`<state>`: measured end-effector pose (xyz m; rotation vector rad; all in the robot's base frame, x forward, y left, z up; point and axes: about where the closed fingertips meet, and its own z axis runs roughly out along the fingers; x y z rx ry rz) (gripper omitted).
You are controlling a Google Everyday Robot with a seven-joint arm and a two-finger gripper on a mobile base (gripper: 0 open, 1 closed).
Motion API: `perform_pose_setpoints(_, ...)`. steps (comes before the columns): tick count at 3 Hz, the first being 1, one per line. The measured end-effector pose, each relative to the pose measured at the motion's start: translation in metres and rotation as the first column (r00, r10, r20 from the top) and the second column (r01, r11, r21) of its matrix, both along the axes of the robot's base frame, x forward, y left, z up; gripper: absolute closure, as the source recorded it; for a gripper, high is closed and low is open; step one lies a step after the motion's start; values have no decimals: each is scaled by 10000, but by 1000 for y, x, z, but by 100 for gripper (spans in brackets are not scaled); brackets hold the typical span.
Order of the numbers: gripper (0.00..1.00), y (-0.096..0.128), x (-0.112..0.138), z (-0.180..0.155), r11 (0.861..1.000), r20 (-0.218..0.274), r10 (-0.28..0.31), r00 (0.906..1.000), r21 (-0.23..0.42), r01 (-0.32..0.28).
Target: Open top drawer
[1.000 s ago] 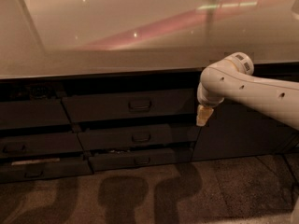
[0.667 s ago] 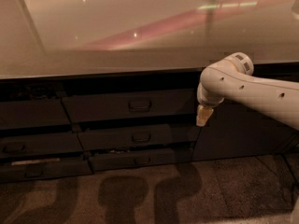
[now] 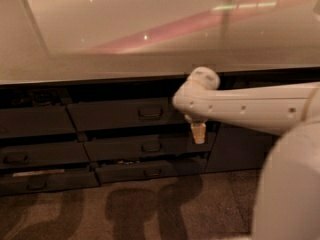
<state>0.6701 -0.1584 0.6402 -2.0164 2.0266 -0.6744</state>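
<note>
**Pincer hanging beside the handle, top drawer not yet pulled**

The wide dark grey top drawer (image 3: 110,115) is sitting just under the lip of the pale, glossy desk (image 3: 150,39). As far as I can judge, its front is lying roughly in line with the fronts around it, so it is looking shut. Its small rectangular pull handle (image 3: 150,112) is showing at the middle of that front, with nothing touching it.

The robot's smooth white arm (image 3: 250,106) is reaching in from the right, about level with the top drawer. The tan pincer (image 3: 198,133) is hanging downward from the arm's rounded wrist. It is sitting in front of the drawer's right end and dipping toward the narrower dark middle drawer (image 3: 120,148) below. It is standing to the right of the pull handle, near it but clearly apart. I am not able to tell from here whether the pincer is open or closed, but it is not holding the handle.

I am judging the job barely begun. The arm is lining up near the drawer, while the grasp and the pull are both waiting to be done. The pincer is needing to go left and slightly up to meet the handle, take hold of it, and then draw the front out from under the desk.
</note>
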Motion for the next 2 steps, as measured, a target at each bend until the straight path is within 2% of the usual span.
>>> perform_pose_setpoints(1, 0, 3, 5, 1, 9993, 119, 228, 9997, -311, -224)
perform_pose_setpoints(2, 0, 3, 5, 1, 9993, 118, 228, 9997, -310, -224)
